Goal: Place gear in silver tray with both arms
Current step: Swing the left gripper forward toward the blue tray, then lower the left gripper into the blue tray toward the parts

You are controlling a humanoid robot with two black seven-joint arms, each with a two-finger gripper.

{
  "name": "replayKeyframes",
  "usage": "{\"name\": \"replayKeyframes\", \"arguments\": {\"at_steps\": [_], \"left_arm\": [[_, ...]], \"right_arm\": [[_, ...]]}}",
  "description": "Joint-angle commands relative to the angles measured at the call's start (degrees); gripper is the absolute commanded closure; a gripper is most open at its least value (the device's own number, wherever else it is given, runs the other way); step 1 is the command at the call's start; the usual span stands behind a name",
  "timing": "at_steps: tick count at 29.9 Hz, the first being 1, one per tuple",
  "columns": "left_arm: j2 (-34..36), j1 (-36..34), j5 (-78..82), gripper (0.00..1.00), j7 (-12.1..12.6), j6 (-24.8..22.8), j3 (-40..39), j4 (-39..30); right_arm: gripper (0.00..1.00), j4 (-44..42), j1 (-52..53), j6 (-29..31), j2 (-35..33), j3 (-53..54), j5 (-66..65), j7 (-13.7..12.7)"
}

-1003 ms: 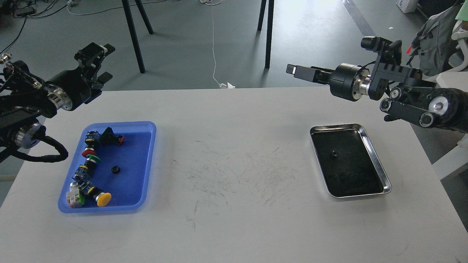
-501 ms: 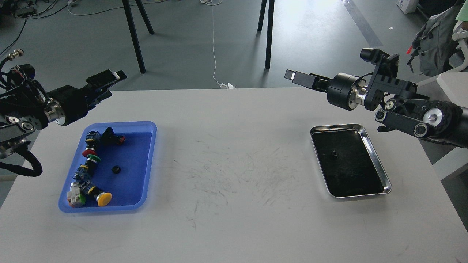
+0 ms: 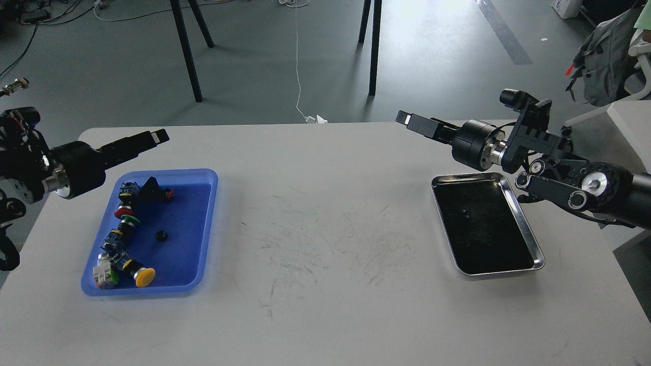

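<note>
The small black gear (image 3: 161, 236) is lying on the floor of the blue tray (image 3: 203, 223) at the lower left of the frame, apart from the cluster of push-button switches (image 3: 124, 239) that is running down the tray's left side. The silver tray (image 3: 529, 239) is sitting at the right of the frame, well apart from the blue one, and its dark floor is showing only a faint speck that I cannot identify.

The left gripper (image 3: 152, 137) is hanging in the upper left, above the blue tray's far edge, seen side-on as 1 dark bar, so I cannot tell whether it is open; nothing is visibly held. The right gripper (image 3: 414, 121) is pointing toward the frame's centre from the upper right, above the silver tray's far left corner; it too is reading as a single bar, so its opening cannot be told, and it is carrying nothing visible.

The step in hand appears to be the left arm's approach to the gear. Doing it well probably means coming down from above onto the open blue floor, with the fingers straddling the gear and keeping to its right side, away from the switches, since a nudge could roll so small a part. With the 2 trays so far apart, a handover near the centre of the white table (image 3: 325, 305) seems likely.
</note>
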Motion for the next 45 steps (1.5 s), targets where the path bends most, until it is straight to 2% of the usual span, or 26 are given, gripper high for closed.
{"name": "replayKeyframes", "arguments": {"at_steps": [1, 11, 15, 19, 33, 41, 45], "left_arm": [[2.13, 0.06, 4.95, 0.02, 0.01, 0.01, 1.49, -0.71], [2.14, 0.06, 6.37, 0.02, 0.01, -0.7, 2.11, 0.69], [2.05, 0.15, 5.31, 0.02, 0.01, 1.93, 1.32, 1.39], [2.22, 0.15, 5.49, 0.02, 0.01, 2.38, 2.2, 1.39], [2.75, -0.91, 6.37, 0.02, 0.01, 2.55, 10.09, 3.06], [3.98, -1.87, 9.18, 0.01, 0.01, 2.82, 9.76, -1.5], [3.28, -2.22, 13.65, 0.01, 0.01, 3.0, 10.89, -7.39]], "right_arm": [[0.06, -0.2, -0.88, -0.15, 0.03, 0.26, 0.0, 0.0], [0.06, -0.2, -1.85, -0.24, 0.03, 1.32, -0.09, 0.0], [0.06, -0.12, -1.85, -0.15, 0.03, 1.23, -0.09, 0.0], [0.06, -0.11, -2.02, -0.24, 0.03, 1.23, -0.09, 0.0], [0.06, -0.29, -2.99, -0.94, 0.56, 1.23, -0.18, 0.0], [0.06, -0.64, -3.61, -1.03, 0.56, 1.32, -0.09, 0.0], [0.06, -0.73, -3.69, -1.03, 1.26, 1.32, -0.09, 0.0]]}}
